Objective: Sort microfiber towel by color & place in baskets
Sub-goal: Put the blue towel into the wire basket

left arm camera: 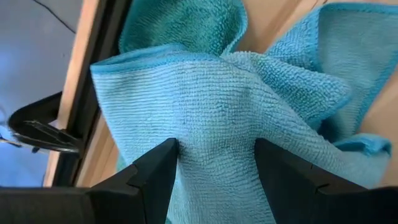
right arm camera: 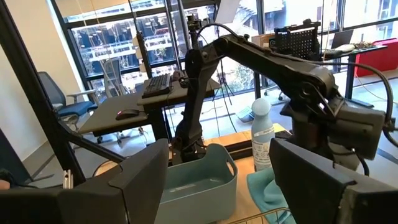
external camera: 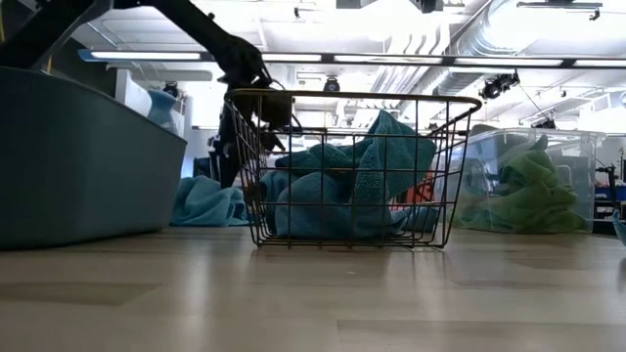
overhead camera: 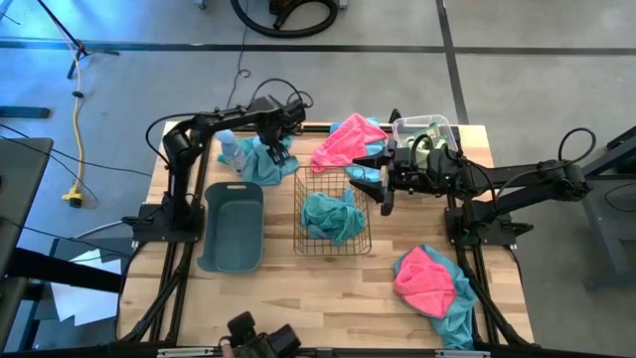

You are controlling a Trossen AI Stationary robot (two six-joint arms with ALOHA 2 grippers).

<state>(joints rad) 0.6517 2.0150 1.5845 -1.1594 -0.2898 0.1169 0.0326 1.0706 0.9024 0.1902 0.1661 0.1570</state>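
Left gripper (overhead camera: 281,151): sitting at about 11 o'clock on the table in the high view, pointing down at a teal towel (overhead camera: 260,159); its fingers (left arm camera: 155,171) are standing spread on either side of a raised fold of that towel (left arm camera: 217,118), pads touching the cloth but seemingly not pinching it, though the wrist view is too close to be sure.
Right gripper (overhead camera: 376,182): hovering between 12 and 1 o'clock, just beside the wire basket's (overhead camera: 333,211) far right corner, fingers (right arm camera: 134,180) spread wide and holding nothing.
Wire basket: sitting at the table's centre, holding a bunched teal towel (overhead camera: 332,216) that is reaching the rim in the low view (external camera: 352,181).
Tub (overhead camera: 232,226): lying at 9 o'clock, just beside the basket; no cloth is showing inside it.
Clear bin (overhead camera: 425,131): standing at 1 o'clock, partly under the right arm, holding a green towel (external camera: 523,191).
Pink towel (overhead camera: 345,145): lying at 12 o'clock on a teal one, between the two grippers.
Near pile: a pink towel (overhead camera: 424,277) is lying on a teal one (overhead camera: 459,316) at 5 o'clock, well apart from both grippers.
Bottle (overhead camera: 228,147): standing at 11 o'clock, touching the teal towel under the left gripper.
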